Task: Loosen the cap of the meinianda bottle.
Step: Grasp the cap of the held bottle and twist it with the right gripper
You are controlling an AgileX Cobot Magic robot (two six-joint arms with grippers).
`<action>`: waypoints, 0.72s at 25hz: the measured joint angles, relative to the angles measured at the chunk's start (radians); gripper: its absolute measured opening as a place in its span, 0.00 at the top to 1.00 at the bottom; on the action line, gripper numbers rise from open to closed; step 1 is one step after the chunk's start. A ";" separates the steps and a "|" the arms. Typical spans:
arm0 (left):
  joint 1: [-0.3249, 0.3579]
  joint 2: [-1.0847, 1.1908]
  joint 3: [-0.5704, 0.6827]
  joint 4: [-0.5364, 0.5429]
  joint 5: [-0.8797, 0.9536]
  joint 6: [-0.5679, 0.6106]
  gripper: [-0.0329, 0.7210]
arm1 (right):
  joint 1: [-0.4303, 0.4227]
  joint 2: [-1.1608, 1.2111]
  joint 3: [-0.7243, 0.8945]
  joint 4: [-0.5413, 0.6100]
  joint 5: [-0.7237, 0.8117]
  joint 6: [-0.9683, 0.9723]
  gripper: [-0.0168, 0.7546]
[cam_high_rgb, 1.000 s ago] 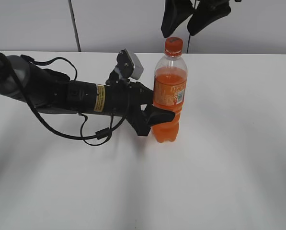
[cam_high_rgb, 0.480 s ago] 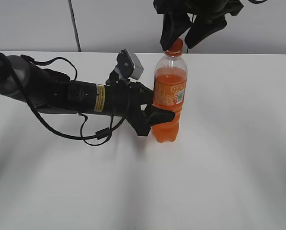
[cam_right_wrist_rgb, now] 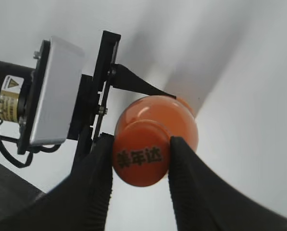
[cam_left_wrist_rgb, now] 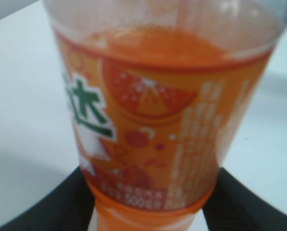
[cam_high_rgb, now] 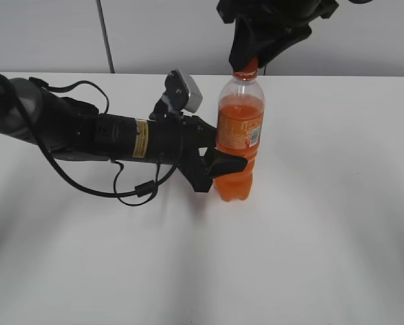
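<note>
The meinianda bottle [cam_high_rgb: 238,139] stands upright on the white table, clear plastic with orange drink and an orange label. My left gripper [cam_high_rgb: 218,161] reaches in from the left and is shut on the bottle's waist; in the left wrist view the label [cam_left_wrist_rgb: 153,139] fills the frame with a black finger on each side. My right gripper [cam_high_rgb: 250,57] comes down from above. In the right wrist view its two black fingers [cam_right_wrist_rgb: 93,183] press against both sides of the orange cap [cam_right_wrist_rgb: 141,156], whose top has dark print.
The left arm [cam_high_rgb: 86,132] with its cables lies across the left half of the white table [cam_high_rgb: 323,223]. A grey wall stands behind the table's far edge.
My right gripper has come down from above the bottle and its fingers have closed round the cap. The left arm and the bottle have not moved.
</note>
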State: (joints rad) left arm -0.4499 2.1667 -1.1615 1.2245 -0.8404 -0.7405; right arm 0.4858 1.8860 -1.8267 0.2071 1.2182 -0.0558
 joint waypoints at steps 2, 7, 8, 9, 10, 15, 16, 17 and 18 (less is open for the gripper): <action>0.000 0.000 0.000 0.000 0.000 0.000 0.42 | 0.000 0.000 0.000 0.001 0.000 -0.095 0.63; 0.000 0.000 0.000 0.001 -0.001 0.000 0.42 | 0.000 0.000 -0.001 -0.013 -0.001 -0.566 0.63; 0.000 0.000 0.000 0.001 -0.001 0.000 0.42 | 0.000 -0.001 -0.001 -0.015 -0.001 -0.670 0.63; 0.000 0.000 0.000 0.001 -0.001 0.000 0.42 | 0.000 -0.001 -0.001 -0.016 -0.001 -0.769 0.63; 0.000 0.000 0.000 0.001 -0.001 0.000 0.42 | 0.000 -0.001 -0.002 -0.018 -0.001 -0.849 0.63; 0.000 0.000 0.000 0.002 0.000 0.002 0.42 | 0.000 -0.004 -0.002 -0.011 -0.001 -1.147 0.63; 0.000 0.000 0.000 0.003 -0.001 0.002 0.42 | 0.000 -0.006 -0.002 -0.008 -0.001 -1.194 0.64; 0.000 0.000 0.000 0.003 -0.001 0.002 0.42 | 0.000 -0.008 -0.002 -0.004 -0.001 -1.225 0.64; 0.000 0.000 0.000 0.004 -0.001 0.002 0.42 | 0.000 -0.010 -0.002 -0.002 -0.001 -1.258 0.64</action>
State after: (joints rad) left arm -0.4499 2.1667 -1.1615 1.2285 -0.8413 -0.7387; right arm 0.4858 1.8763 -1.8289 0.2053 1.2173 -1.3141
